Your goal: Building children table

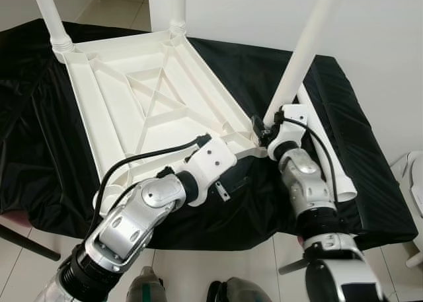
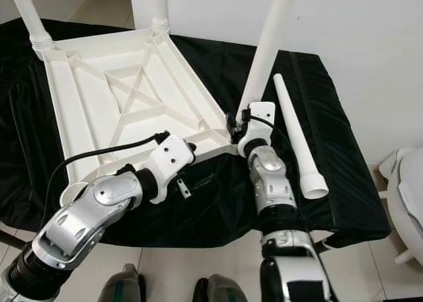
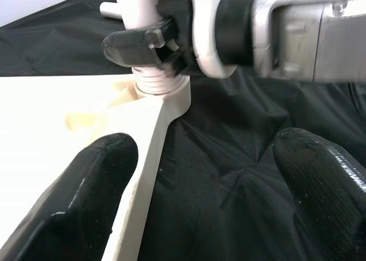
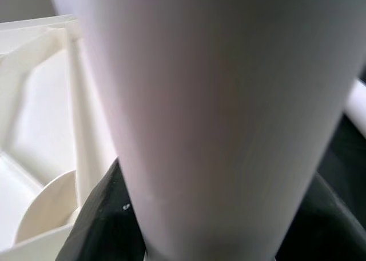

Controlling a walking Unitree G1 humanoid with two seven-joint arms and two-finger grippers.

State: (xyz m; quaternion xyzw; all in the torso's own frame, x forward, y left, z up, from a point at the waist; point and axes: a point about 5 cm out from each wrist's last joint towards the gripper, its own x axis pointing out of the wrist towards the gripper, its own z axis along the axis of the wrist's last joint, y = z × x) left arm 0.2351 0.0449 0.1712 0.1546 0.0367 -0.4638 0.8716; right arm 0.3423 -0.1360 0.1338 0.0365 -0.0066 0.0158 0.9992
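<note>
spare leg (image 2: 299, 141) beside upturned tabletop (image 1: 142, 110), black cloth (image 1: 39, 143)

- The room was brightly and evenly lit, with soft daylight and no hard shadows.
- The black cloth (image 1: 357, 137) threw back a faint sheen along its folds, strongest near its right edge.
- The white tabletop (image 1: 142, 110) stayed well exposed, its ribs casting only pale grey shading.
- Both head views were sharp, with mild bending at the edges.
- In the right wrist view the table leg (image 4: 217, 118) was too close and blurred.
- In the left wrist view the near fingers (image 3: 86, 192) were soft, with small glints.
</note>
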